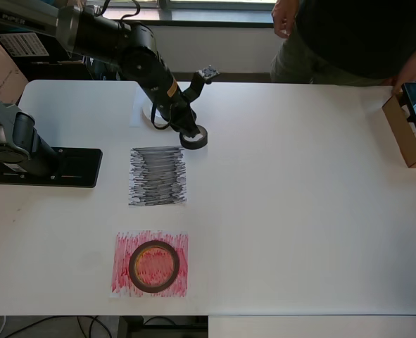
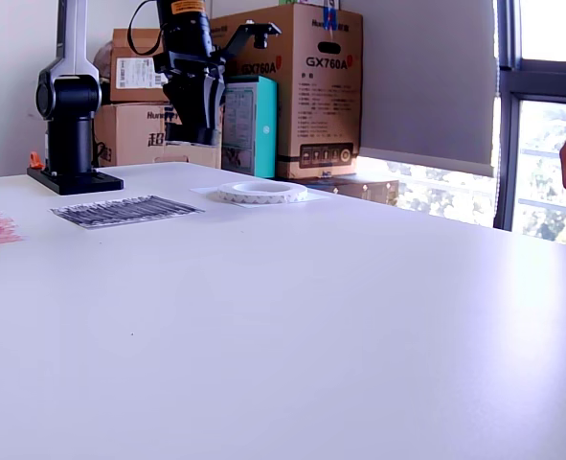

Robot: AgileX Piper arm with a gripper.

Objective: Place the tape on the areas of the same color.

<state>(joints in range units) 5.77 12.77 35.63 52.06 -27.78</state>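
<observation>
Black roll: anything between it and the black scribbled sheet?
Nothing visible. In the overhead view the black roll is at the pincer, just above the upper right corner of the black scribbled sheet, with only bare table between them. The white ring lies on the far side, out of the path.

Black sheet (image 1: 158,176) lies bare just beside me; no obstacle between. Arm base (image 1: 42,167) flanks its overhead-left edge.
</observation>
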